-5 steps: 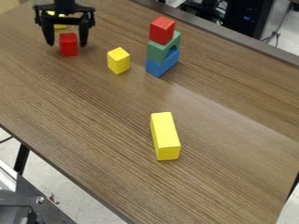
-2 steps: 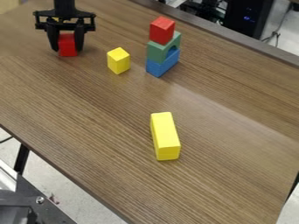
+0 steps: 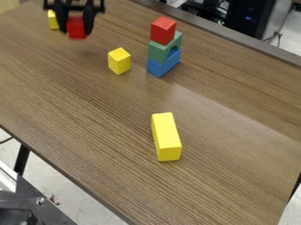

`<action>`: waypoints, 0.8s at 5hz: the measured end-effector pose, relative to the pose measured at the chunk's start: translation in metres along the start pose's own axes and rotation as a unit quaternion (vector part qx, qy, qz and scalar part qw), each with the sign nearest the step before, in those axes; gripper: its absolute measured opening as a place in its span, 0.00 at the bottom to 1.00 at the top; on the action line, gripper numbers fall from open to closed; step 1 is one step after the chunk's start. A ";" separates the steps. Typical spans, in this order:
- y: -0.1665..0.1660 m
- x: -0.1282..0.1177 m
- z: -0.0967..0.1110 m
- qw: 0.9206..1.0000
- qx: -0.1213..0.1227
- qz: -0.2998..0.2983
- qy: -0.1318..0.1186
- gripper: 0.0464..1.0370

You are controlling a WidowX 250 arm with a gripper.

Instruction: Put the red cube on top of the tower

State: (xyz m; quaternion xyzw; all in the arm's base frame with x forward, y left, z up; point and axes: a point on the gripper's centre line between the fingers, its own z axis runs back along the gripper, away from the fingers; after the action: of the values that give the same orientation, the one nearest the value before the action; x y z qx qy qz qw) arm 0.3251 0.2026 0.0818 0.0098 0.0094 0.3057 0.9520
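At the far left, the black gripper (image 3: 77, 33) is pinching the red cube (image 3: 76, 27) in its fingers, and the cube is hanging over the table (image 3: 111, 114). Now it looks like carrying time. Next, it needs to be going right, above the small yellow block (image 3: 119, 61), then stopping high over the tower (image 3: 160, 52) and coming down gently.

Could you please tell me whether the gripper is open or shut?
Shut on the red cube: the gripper has a finger against each side of it, above the table.
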 end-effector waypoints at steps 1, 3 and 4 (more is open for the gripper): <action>-0.011 -0.006 0.026 0.999 0.000 -0.035 0.000 0.55; -0.034 -0.033 0.047 0.985 0.018 -0.159 0.068 0.55; -0.034 -0.050 0.062 0.977 0.016 -0.188 0.097 0.55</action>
State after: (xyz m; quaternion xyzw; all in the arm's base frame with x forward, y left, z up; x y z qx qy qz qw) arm 0.3061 0.1450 0.1440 -0.0066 0.1084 0.1209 0.9867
